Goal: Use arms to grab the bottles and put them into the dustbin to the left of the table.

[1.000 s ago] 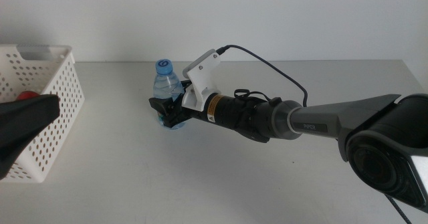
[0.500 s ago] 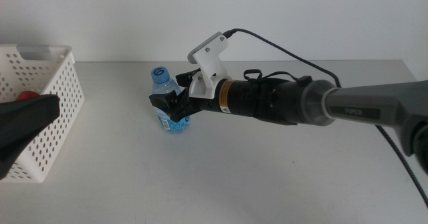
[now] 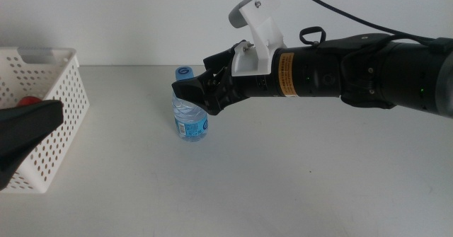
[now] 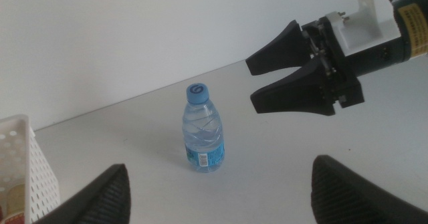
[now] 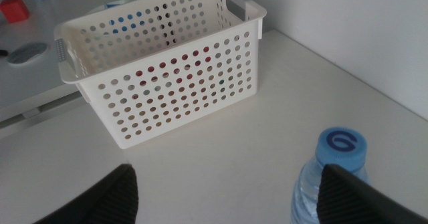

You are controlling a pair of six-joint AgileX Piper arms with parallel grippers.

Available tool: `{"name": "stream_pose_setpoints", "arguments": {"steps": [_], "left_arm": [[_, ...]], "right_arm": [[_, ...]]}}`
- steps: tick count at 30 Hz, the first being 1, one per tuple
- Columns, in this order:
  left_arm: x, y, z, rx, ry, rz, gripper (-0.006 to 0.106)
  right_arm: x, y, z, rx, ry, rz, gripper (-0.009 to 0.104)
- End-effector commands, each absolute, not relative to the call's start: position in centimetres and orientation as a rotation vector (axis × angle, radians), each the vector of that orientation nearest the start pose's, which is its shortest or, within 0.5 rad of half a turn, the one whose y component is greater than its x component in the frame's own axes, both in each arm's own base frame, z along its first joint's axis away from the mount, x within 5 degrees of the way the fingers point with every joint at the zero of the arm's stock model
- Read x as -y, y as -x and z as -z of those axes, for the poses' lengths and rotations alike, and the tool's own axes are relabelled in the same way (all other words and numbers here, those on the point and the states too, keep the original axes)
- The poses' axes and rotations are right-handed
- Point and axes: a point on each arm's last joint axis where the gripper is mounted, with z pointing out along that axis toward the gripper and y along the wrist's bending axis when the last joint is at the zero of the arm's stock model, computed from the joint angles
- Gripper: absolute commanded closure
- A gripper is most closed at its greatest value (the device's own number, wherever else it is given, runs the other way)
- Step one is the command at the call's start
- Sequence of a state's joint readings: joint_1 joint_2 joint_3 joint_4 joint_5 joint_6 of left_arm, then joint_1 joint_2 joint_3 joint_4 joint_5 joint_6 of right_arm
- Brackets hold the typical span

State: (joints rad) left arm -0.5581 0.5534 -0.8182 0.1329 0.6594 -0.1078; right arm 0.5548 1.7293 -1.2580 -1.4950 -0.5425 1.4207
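Middle view: water bottle upright on the table right of the dustbin, right gripper above and just right of it, jaws parted and empty; left gripper high at the near left. Left wrist view: same bottle apart from the spread jaws of the right gripper, own jaws wide and empty. Right wrist view: blue cap nearer one jaw than centred, the right gripper backing up and away from the standing bottle.
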Motion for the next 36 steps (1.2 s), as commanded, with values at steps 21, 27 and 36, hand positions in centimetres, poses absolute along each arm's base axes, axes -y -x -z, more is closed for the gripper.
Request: {"name": "stream_pose_setpoints", "arguments": {"steps": [21,27,36], "left_arm": [[4.5,-8.5,-39.7,-1.740,-0.441,0.333,0.010],[4.5,-8.5,-39.7,-1.740,-0.441,0.333,0.010],[4.5,-8.5,-39.7,-1.740,-0.441,0.333,0.010]], "right_arm": [[-12.4,-20.9,-36.2,-1.799,0.432,-0.385,0.025],[-10.6,-16.8,-38.5,-1.732,0.572,-0.360,0.026],[-9.4,-14.4,-39.7,-1.701,0.582,-0.399,0.027]]}}
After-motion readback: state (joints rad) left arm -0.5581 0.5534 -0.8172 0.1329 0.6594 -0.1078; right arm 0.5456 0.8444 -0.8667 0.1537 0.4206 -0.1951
